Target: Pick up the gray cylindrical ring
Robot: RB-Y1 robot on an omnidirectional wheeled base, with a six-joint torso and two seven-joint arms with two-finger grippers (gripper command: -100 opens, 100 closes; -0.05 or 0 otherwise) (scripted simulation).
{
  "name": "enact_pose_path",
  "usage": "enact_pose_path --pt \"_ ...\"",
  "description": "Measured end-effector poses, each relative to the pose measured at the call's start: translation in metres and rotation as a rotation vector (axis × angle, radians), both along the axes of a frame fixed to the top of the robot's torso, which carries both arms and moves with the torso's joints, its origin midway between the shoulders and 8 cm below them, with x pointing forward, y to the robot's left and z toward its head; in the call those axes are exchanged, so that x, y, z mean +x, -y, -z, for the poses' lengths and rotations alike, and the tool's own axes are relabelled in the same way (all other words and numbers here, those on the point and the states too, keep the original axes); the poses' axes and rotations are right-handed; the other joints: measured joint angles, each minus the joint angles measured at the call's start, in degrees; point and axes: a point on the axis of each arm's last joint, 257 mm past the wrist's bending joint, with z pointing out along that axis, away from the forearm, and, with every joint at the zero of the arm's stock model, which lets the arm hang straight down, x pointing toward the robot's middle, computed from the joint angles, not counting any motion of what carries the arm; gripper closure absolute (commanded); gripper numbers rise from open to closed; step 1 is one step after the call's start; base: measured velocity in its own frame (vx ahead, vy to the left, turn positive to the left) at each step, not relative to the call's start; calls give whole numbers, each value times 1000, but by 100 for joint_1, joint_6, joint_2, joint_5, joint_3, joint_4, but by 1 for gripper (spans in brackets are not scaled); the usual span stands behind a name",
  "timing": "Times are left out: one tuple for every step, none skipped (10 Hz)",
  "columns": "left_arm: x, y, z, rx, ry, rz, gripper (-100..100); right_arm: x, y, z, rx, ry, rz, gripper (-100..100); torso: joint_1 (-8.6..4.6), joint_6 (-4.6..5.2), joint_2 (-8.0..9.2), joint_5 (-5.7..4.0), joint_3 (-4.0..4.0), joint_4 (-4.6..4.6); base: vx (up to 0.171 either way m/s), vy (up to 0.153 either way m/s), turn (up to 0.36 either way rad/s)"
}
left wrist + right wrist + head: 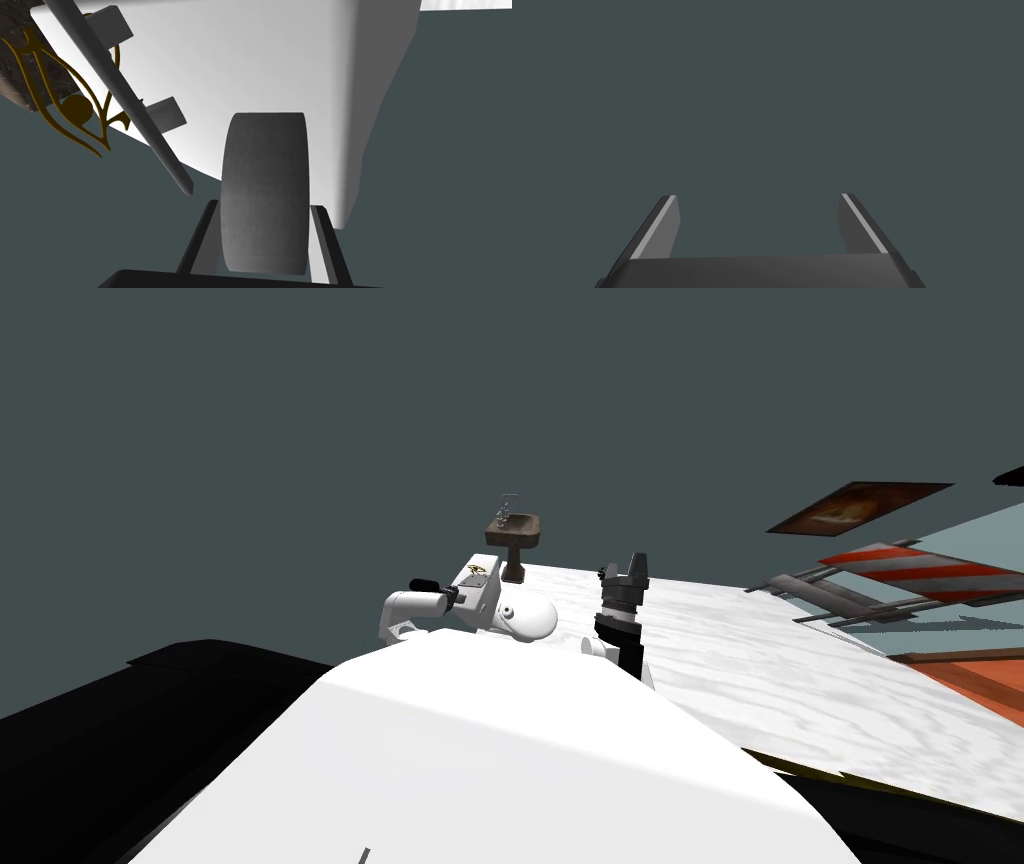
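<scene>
As left jaws grip the ring, a gold, perhaps eye-shaped emblem shows.

No legible text or numbers, only a gold eye-shaped emblem on a white box

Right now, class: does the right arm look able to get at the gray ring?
Probably not cleanly. The ring is clamped between the left gripper's fingers, which cover its sides, while the right gripper stands open, off to one side and pointing away from it.
</scene>
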Motion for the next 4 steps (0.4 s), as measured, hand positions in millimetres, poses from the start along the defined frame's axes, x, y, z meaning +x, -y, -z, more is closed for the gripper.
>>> enact_pose_path --pt "-2 -1 -3 1 3 -4 100 0 0 0 0 0 0 0 -3 0 2 -2 2 2 0 -9 15" --pt "-6 -1 -7 2 3 -7 100 0 0 0 0 0 0 0 -5 3 5 -2 4 3 -1 -8 1" --pt "-9 -2 -11 3 3 -8 100 0 0 0 0 0 0 0 -6 6 7 -3 6 5 0 0 0" --pt "-10 -2 -12 2 1 -9 0 0 0 0 0 0 0 0 -4 9 6 -2 5 5 0 0 0"
